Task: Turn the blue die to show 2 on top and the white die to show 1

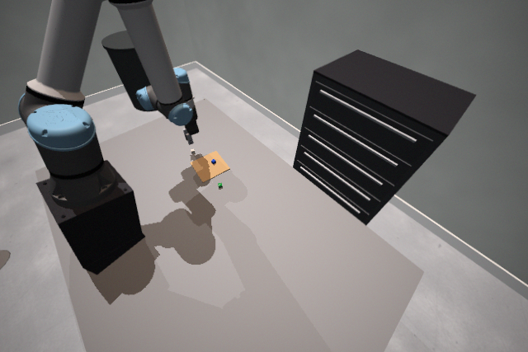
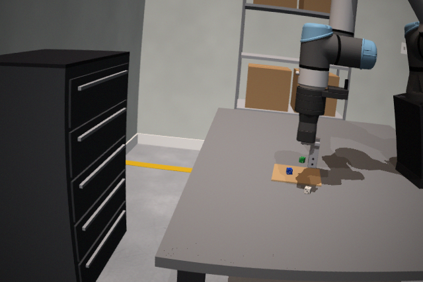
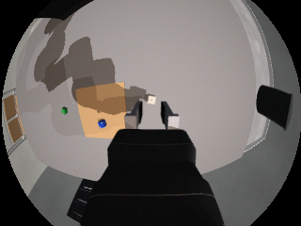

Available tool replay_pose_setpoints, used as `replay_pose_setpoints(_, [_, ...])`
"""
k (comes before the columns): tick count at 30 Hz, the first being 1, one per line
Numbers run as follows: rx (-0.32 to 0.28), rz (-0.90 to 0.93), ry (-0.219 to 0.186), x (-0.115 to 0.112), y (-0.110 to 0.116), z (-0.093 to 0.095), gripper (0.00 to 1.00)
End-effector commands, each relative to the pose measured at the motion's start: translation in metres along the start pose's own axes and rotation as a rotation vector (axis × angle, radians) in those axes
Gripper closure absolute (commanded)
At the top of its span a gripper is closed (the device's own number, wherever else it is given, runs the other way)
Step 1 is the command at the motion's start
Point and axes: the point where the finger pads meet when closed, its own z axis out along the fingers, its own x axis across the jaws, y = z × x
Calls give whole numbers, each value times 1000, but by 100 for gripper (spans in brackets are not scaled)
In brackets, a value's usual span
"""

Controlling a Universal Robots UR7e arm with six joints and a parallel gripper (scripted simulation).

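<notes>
The blue die [image 1: 213, 161] [image 2: 289, 171] [image 3: 102, 123] sits on the orange mat [image 1: 220, 168] [image 2: 279, 177] [image 3: 115, 129], which lies flat. The white die [image 1: 192, 151] [image 2: 307, 189] [image 3: 151, 100] lies on the table just beside the mat, off it. The green die [image 1: 219, 185] [image 2: 301, 160] [image 3: 64, 110] lies on the table on another side of the mat. The dice are too small for me to read their top faces surely. My gripper [image 1: 189, 142] [image 2: 312, 166] [image 3: 151, 107] is partly open and empty, above the table near the white die.
The grey table [image 1: 294, 263] [image 2: 238, 224] [image 3: 202, 71] carries the arm's base [image 1: 100, 220]. The arm's shadow falls across part of the mat. A black drawer cabinet [image 1: 362, 135] [image 2: 34, 118] stands beyond the table's side. Shelves with brown boxes [image 2: 268, 88] stand behind.
</notes>
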Motion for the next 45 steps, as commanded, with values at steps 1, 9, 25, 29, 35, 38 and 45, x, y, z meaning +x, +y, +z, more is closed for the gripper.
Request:
replay_pose_setpoints(1, [-1,0,0,0,0,0,36])
replay_pose_setpoints(9, [-1,0,0,0,0,0,36])
replay_pose_setpoints(25, [-1,0,0,0,0,6,36])
replay_pose_setpoints(29, [-1,0,0,0,0,8,36])
replay_pose_setpoints(35, [-1,0,0,0,0,16,36])
replay_pose_setpoints(38, [-1,0,0,0,0,21,36])
replay_pose_setpoints(45, [-1,0,0,1,0,29,36])
